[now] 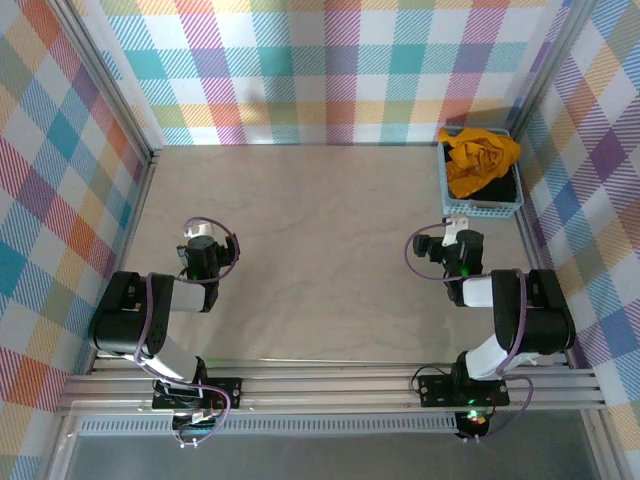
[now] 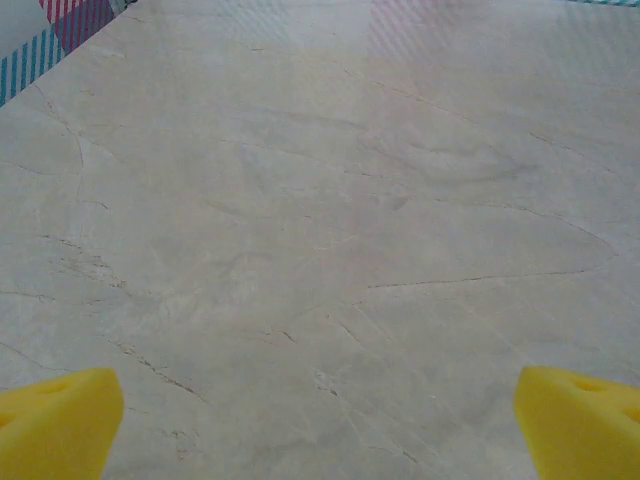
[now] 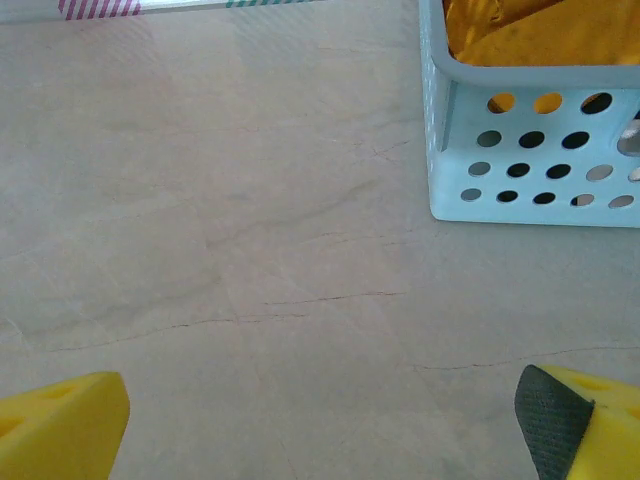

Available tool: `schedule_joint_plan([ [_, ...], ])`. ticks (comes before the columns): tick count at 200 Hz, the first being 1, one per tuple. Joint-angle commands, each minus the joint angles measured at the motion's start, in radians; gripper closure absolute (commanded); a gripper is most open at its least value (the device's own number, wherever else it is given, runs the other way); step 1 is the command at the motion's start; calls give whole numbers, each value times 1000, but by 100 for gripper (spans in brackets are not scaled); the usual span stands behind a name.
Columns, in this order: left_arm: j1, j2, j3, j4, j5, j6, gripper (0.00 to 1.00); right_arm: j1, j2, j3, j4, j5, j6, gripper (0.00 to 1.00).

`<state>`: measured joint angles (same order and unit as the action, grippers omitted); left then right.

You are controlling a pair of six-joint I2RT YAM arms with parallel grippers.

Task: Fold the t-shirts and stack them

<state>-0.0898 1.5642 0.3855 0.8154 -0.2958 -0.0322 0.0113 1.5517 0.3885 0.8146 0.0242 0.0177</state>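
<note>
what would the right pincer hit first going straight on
Likely the blue basket, its near left corner catching the right pincer on one finger; the midline runs over bare table. Depth unclear.

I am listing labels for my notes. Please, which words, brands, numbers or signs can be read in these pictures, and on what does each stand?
None. No readable text stands on the orange-yellow shirt, the black garment, the light blue basket, the table or the checked walls.
</note>
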Motion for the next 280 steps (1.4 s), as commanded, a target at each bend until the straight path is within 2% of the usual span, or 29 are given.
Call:
schedule_joint_plan([
  [1,-6,-1,14,34,7,14,0,-7,-16,16,26,-21,4,0],
  [148,-6,-9,5,50,1,14,0,-7,-16,17,27,-21,4,0],
  [159,-39,-68,35,-42,-38,50,0,-4,-39,11,43,0,6,0],
  [167,-111,-122,94,-178,-171,90,0,20,-109,42,-72,74,3,0],
  [172,-151,-146,128,-241,-213,120,0,34,-157,77,-187,114,0,0],
  [180,-194,-176,166,-236,-233,149,0,53,-221,144,-330,171,10,0],
  [195,-234,-233,277,-236,-199,131,0,75,-302,271,-461,222,81,0],
  [204,-239,-230,439,-399,-271,-23,0,70,-301,402,-655,227,202,0],
  [212,-223,-201,664,-812,-309,-275,0,48,-275,562,-920,149,293,0],
  [217,-208,-163,825,-1091,-294,-428,0,41,-248,647,-1044,182,393,0],
  [220,-195,-131,908,-1193,-288,-490,0,36,-229,681,-1088,211,459,0],
  [224,-181,-84,994,-1278,-259,-540,0,17,-205,716,-1117,187,502,0],
  [228,-153,-36,1064,-1318,-161,-563,0,-7,-181,741,-1116,123,518,0],
  [237,-103,64,1188,-1354,82,-594,0,-46,-129,798,-1119,62,581,0],
  [243,-97,120,1255,-1367,170,-618,0,-58,-90,838,-1137,75,619,2],
  [255,-126,189,1348,-1347,256,-624,0,-75,-12,932,-1165,113,669,5],
  [270,-190,241,1440,-1328,297,-598,0,-90,102,1070,-1177,133,668,5],
  [280,-222,272,1488,-1302,370,-593,0,-109,192,1176,-1231,141,689,4],
])
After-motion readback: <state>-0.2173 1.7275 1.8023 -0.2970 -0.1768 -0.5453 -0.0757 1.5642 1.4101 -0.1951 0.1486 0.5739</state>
